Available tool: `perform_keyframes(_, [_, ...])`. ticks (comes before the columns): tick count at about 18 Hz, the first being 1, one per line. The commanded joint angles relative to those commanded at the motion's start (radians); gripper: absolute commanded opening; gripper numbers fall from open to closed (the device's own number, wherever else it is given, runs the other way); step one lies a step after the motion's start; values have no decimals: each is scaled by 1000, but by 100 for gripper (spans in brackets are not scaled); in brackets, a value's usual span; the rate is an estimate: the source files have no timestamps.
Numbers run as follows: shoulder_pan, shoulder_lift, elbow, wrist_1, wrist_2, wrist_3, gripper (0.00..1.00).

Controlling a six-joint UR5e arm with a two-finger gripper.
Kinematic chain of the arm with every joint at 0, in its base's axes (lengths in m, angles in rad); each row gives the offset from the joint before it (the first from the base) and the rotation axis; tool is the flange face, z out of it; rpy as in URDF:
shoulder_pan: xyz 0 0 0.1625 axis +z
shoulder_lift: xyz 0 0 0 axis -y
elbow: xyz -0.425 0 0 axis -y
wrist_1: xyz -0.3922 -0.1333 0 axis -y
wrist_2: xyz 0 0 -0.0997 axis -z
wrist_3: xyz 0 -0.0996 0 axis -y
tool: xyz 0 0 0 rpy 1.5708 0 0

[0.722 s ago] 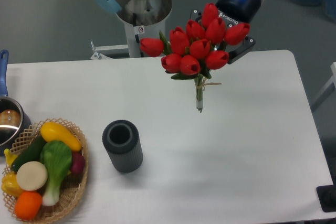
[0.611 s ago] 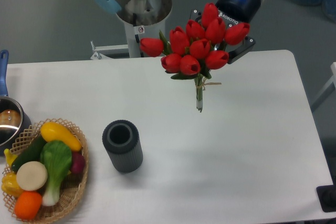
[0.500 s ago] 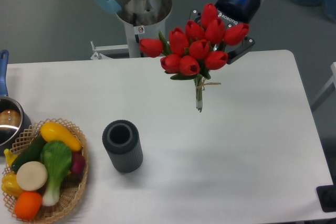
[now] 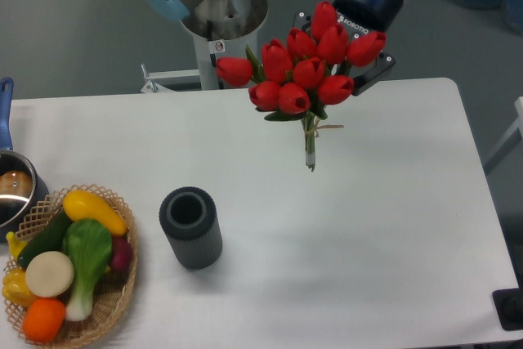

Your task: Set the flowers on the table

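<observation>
Since the earlier frames the flowers (image 4: 301,71) have stayed almost where they were, and the black wrist above them has barely moved either. The bunch hangs in the air, blooms uppermost and stems pointing down, the stem ends over the white surface near the rear edge; whether they touch it cannot be told. A pale string is tied round the stems just under the green leaves. The gripper (image 4: 347,63) sits behind the red heads on their right side, a blue light glowing on its body; its dark fingers (image 4: 372,73) show only in part past the blooms, it is closed on the bunch, though the contact itself is hidden by the flowers. Taking the flowers as the landmark: the robot's grey base (image 4: 219,6) stands to their left and behind, beyond the tabletop's rear edge; a dark ribbed cylinder (image 4: 190,226) stands upright well in front and to the left; a wicker basket (image 4: 114,300) of vegetables lies farther left at the front corner, and a pot (image 4: 12,190) with a blue handle sits just behind that basket at the left edge.
</observation>
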State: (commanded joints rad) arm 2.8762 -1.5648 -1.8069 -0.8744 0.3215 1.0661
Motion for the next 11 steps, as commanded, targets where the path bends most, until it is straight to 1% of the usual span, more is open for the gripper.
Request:
perform_keyframes(1, [-5, 2, 3, 0, 49, 2, 44])
perform_keyframes(3, [-8, 2, 8, 0, 80, 5, 44])
perform_keyframes(6, [-12, 12, 9, 0, 213, 6, 44])
perform_keyframes(11, [-72, 14, 11, 0, 427, 11, 44])
